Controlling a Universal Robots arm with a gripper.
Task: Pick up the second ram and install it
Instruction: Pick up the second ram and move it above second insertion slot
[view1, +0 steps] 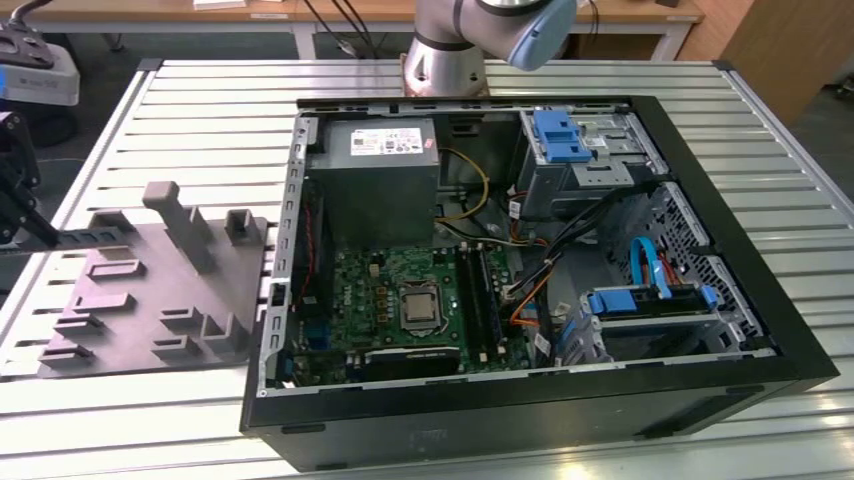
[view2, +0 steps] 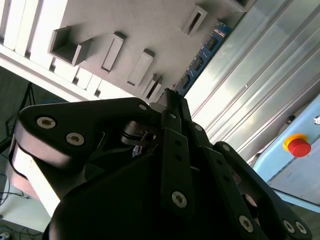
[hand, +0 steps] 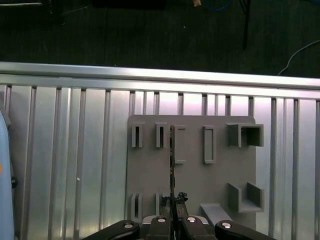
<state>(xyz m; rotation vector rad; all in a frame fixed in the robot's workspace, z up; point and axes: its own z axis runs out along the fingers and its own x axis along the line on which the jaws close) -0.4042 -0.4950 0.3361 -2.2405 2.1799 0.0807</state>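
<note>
On the tabletop (view1: 160, 100), at the exterior view's left, a slotted plate (view1: 147, 300); just beside it on the right, an open computer case (view1: 534, 410), with the arm base (view1: 447, 60) behind its far wall. Inside the case, motherboard (view1: 387, 270) near-left, power supply (view1: 380, 170) behind it, drive cages (view1: 581, 145) far-right. Over the plate, the second ram (view2: 200, 60), clamped in the claw (hand: 172, 220).

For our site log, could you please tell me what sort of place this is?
Probably a robotics lab workcell for computer assembly: an open computer case sits on a slatted aluminium table, beside a grey fixture tray, and the gripper grips the second ram.
</note>
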